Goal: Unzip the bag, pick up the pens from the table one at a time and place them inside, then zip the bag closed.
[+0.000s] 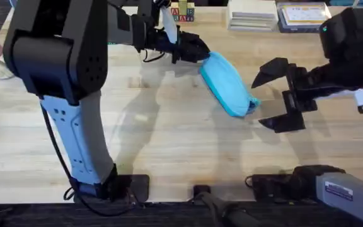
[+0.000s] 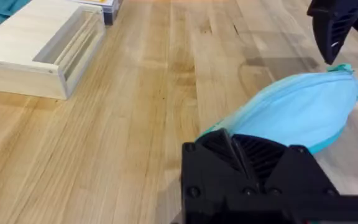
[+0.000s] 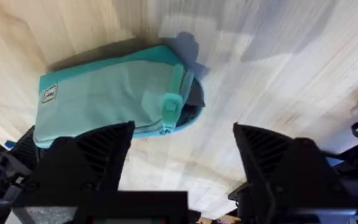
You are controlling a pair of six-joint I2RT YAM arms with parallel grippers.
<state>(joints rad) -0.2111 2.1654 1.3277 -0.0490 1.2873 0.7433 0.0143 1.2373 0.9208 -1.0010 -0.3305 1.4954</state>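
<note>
The light blue pencil pouch point(image 1: 227, 83) is seen held diagonally above the worktop point(image 1: 169, 139), toward its far edge and right of centre. Its far end is clamped by the left tool point(image 1: 197, 52). The right tool point(image 1: 275, 94) is held just beside the pouch's near end, its fingers spread wide apart. The teal zipper pull point(image 3: 169, 106) is shown at that near end.

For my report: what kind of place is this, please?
Probably a lab or workshop bench: a wooden table carrying two mounted robot arms, with a wooden box, a plastic storage case and toy blocks at its edge.
</note>
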